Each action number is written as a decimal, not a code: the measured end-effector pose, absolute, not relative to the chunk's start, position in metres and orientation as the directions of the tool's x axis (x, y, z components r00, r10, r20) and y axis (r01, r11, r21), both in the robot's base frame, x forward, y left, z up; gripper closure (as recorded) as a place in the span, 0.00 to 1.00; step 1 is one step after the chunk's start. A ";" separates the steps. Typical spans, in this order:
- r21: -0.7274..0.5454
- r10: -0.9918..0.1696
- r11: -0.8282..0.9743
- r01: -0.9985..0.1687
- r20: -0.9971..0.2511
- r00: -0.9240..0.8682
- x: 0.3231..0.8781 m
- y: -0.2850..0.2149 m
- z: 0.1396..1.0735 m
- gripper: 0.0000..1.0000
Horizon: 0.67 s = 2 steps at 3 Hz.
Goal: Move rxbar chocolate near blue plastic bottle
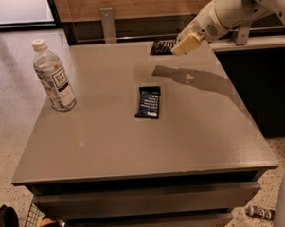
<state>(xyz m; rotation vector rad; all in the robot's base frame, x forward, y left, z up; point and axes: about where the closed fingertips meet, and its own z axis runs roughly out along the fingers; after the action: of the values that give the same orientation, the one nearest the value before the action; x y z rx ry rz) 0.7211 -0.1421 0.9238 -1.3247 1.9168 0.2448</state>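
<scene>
Well, the big grey desk (110, 145) takes up most of what I can see from here, with drawers along its front face. Over its far right corner reaches the robot's white arm (228, 10), coming in from the right and sloping down toward the back edge.

On the left side of the desk stands a clear water bottle (54, 76), upright, with a white cap and a white label bearing a dark square. Near the middle of the desk lies a wide dark blue bar (148, 102), flat, its long side running away from me.

A dark shadow (193, 77) of the arm falls on the desk top toward the right rear, between the blue bar and the arm.

At the tip of the arm is the hand (181, 46), its cream fingers (187, 41) closed onto one end of the chocolate bar (162, 47). That slim dark bar sticks out to the left of the hand, roughly level, held clear of the desk just above its back edge. It sits well apart from the water bottle, which is away on the opposite side, and the blue bar lies between them, nearer to me.

Down on the speckled floor by the desk's right front corner lies a small striped object.
</scene>
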 end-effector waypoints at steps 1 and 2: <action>-0.292 -0.695 0.444 -0.847 -0.709 -0.120 0.696 -0.108 0.933 1.00; -0.305 -0.713 0.407 -0.861 -0.695 -0.091 0.654 -0.057 0.919 1.00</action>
<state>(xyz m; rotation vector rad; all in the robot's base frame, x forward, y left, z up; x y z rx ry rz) 0.6543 -0.0571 0.9186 -1.3532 1.8472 0.2281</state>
